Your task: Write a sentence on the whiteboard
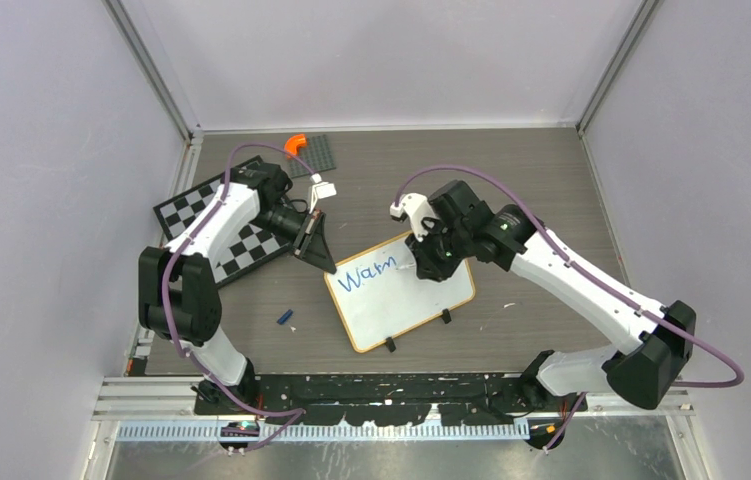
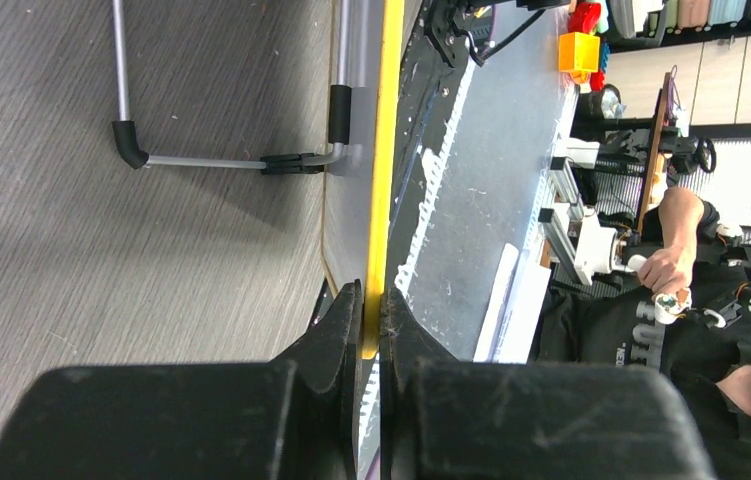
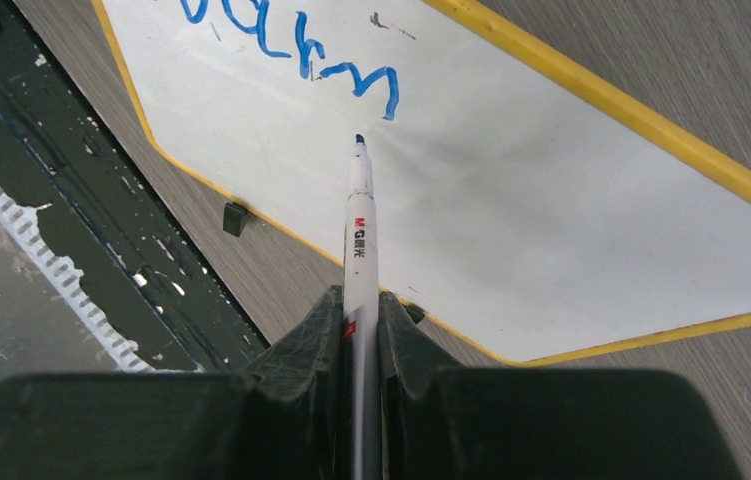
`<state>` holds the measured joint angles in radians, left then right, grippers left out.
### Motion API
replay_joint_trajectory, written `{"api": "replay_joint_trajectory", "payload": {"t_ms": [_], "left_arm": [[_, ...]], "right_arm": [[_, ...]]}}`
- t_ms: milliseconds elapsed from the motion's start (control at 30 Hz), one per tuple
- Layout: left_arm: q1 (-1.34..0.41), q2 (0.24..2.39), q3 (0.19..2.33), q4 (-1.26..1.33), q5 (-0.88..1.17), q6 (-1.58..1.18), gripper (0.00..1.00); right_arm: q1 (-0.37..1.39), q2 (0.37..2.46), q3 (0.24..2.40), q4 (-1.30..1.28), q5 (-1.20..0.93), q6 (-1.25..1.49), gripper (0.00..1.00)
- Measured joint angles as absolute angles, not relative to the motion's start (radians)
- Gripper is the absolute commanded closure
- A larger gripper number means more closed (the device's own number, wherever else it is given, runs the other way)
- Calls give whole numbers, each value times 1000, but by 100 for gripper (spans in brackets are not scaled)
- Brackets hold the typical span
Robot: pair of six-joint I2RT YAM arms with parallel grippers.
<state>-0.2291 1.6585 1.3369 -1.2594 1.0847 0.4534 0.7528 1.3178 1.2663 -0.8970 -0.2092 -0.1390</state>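
Top view: the whiteboard is sitting slanted near the middle of the worktop. My left claw is pinching its ten o'clock corner, which I judge is bracing it so that pen strokes are not pushing it around. My right claw is hanging over the board's one o'clock edge. The sentence is reading only "Warm" in blue, so most of it is not yet written.

Left wrist view: my left fingers are closing on the yellow rim at six o'clock and clamping it edge-on. The board's back is showing, with a wire stand at ten o'clock, which is why the face is sloping.

Right wrist view: my right claw is gripping a white marker low on its barrel, leaving the tip free at twelve o'clock. The barrel is showing a red "M&G" mark with two characters too small to make out. The tip is sitting just below the final "m"; I cannot tell whether it is touching.
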Motion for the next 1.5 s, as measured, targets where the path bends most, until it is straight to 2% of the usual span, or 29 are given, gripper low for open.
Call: {"api": "replay_joint_trajectory", "payload": {"t_ms": [533, 833, 867, 1000, 1100, 1233, 1500], "left_arm": [[-236, 1686, 1379, -1304, 1055, 479, 100], [-245, 1802, 1585, -1409, 941, 594, 99], [-247, 1817, 1613, -1424, 930, 610, 95], [-249, 1850, 1685, -1455, 886, 639, 68], [-249, 1851, 1688, -1453, 851, 634, 55], [-249, 1827, 1653, -1409, 858, 598, 49], [-258, 1712, 1568, -1313, 884, 509, 48]], "right_arm": [[665, 1262, 1290, -913, -266, -144, 100], [641, 1225, 1290, -914, -291, -136, 100], [641, 1224, 1290, -914, -294, -136, 100], [640, 1224, 1290, -914, -303, -133, 100], [640, 1224, 1290, -913, -303, -132, 100], [640, 1221, 1277, -899, -292, -122, 100], [639, 1221, 1240, -827, -229, -87, 100]]}}
